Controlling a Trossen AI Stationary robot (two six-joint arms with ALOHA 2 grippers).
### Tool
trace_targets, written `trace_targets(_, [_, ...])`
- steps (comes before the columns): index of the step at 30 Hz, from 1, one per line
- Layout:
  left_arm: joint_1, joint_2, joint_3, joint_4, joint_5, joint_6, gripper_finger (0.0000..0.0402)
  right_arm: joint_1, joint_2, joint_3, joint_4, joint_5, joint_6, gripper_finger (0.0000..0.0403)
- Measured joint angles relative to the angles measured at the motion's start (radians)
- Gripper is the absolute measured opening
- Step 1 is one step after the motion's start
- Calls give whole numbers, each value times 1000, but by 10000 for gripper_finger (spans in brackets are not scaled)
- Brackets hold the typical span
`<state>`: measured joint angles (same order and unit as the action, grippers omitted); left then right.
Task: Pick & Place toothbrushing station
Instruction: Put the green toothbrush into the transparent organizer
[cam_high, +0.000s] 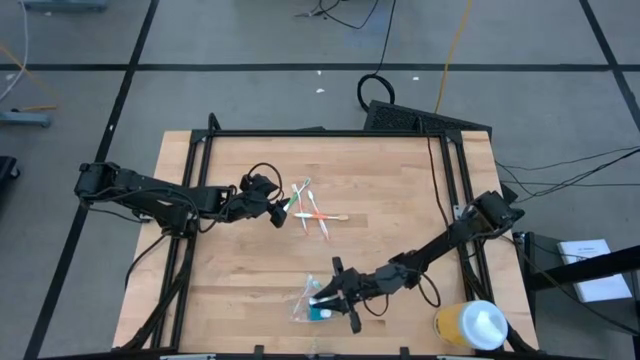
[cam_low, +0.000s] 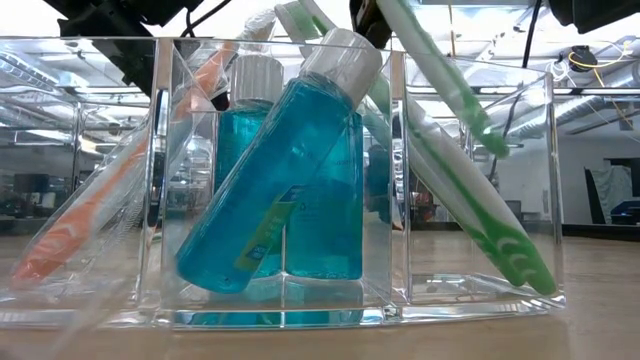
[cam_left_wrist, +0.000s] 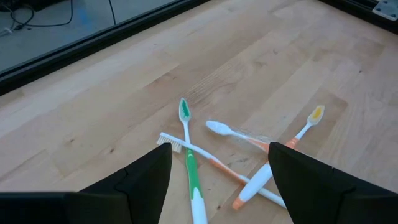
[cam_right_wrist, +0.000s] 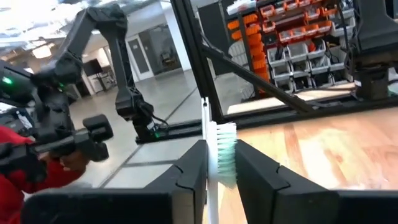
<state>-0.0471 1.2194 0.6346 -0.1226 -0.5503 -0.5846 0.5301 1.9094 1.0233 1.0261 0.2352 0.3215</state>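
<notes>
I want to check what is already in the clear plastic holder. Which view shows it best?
The low view: the see-through plastic holder fills the frame, with blue bottles and orange-and-white and green-and-white toothbrushes inside. The high view shows it small beside the right end effector. The wrist views miss it.

Bright, even light; blurred foreground
</notes>
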Motion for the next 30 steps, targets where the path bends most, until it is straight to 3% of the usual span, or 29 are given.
trace_targets(14, [0,0,0,0,0,4,276,-1,0,0,-63,-3,-27,167])
trace_targets(30, [0,0,0,-1,0,11,276,24,-122,0,-375,-107,-51,175])
